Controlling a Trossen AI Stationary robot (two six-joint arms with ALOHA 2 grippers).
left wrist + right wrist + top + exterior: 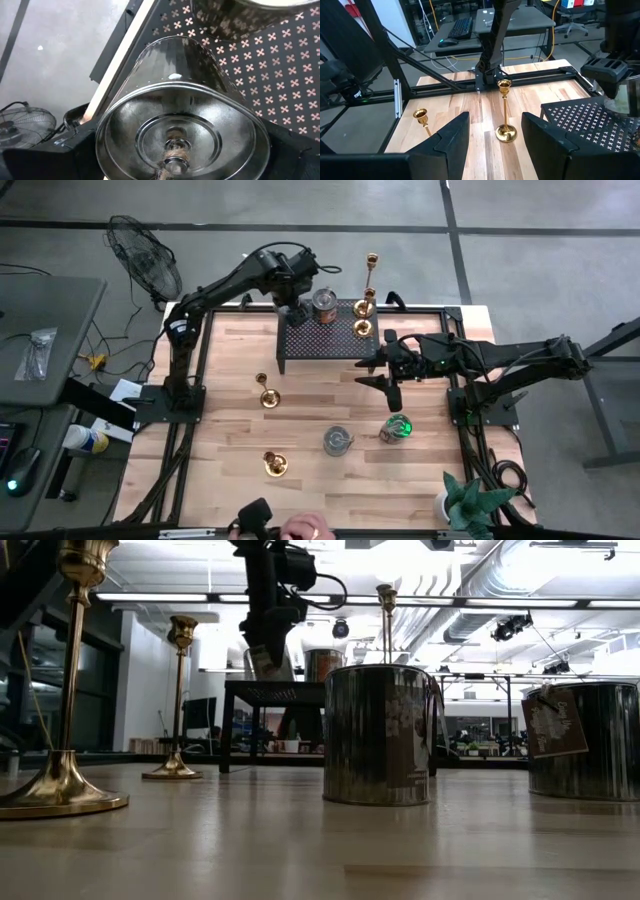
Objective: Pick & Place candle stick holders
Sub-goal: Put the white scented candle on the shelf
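My left gripper [297, 312] is over the left part of the black perforated stand [330, 340] at the table's far side, shut on a silvery round cup [180, 110]. A second silvery cup [323, 302] stands on the stand beside it. Two brass candlesticks [364, 320], one of them tall, stand at the stand's right end. Two more brass candlesticks [268, 395] [275, 464] and two silvery cups [338, 441] [398, 428] stand on the wooden table. My right gripper [495, 145] hangs open over the table's right middle, with nothing between its fingers. My left gripper has the silvery cup between its two fingers, one on each side of the round wall near the rim [107, 140]. The fingers come from above, pointing steeply down. The cup's open mouth faces up toward the wrist. Whether its bottom rests on the stand, I cannot tell.
A green potted plant [470, 502] sits at the near right corner. A person's hand [305, 528] and a dark object lie at the table's near edge. A fan [140, 255] stands off the far left corner. Bare wood lies between the stand and the near cups.
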